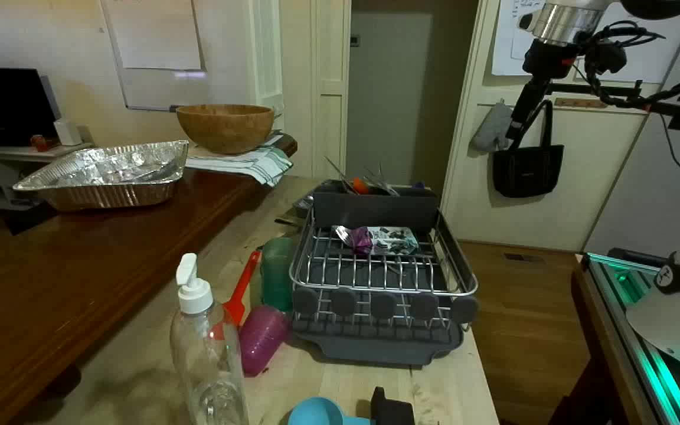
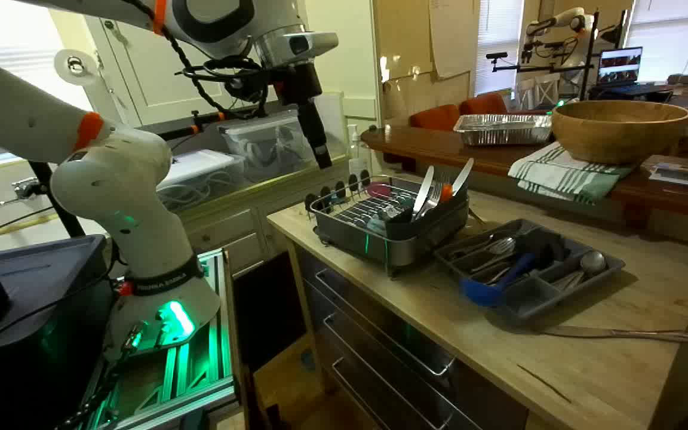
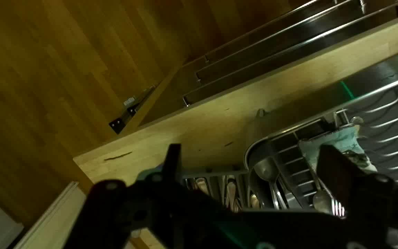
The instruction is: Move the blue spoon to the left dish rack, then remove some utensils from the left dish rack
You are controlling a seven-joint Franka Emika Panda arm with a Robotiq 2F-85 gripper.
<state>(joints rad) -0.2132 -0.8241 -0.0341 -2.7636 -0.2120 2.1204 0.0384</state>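
Note:
The blue spoon (image 2: pixel 514 272) lies across the grey cutlery tray (image 2: pixel 535 307), its round bowl at the tray's near edge. In the wrist view a little blue shows behind a finger. The dark grey dish rack (image 1: pixel 375 345) stands on the wooden counter; it also shows in an exterior view (image 2: pixel 404 254) and the wrist view (image 3: pixel 288 133). Its caddy holds knives, forks and an orange-handled item (image 2: pixel 446 192). A fork (image 1: pixel 343 235) and a purple-teal packet (image 1: pixel 396 241) lie in the rack. My gripper (image 3: pixel 250 148) is open and empty, high above the counter (image 1: pixel 515 130) (image 2: pixel 323 158).
A table knife (image 2: pixel 624 334) lies beside the cutlery tray. A pump bottle (image 1: pixel 207 360), pink cup (image 1: pixel 263 339), green cup (image 1: pixel 278 271) and red spatula (image 1: pixel 247 289) stand near the rack. A light-blue scoop (image 1: pixel 316 412) is in front. The raised table holds a foil pan (image 1: pixel 110 192) and wooden bowl (image 1: pixel 225 130).

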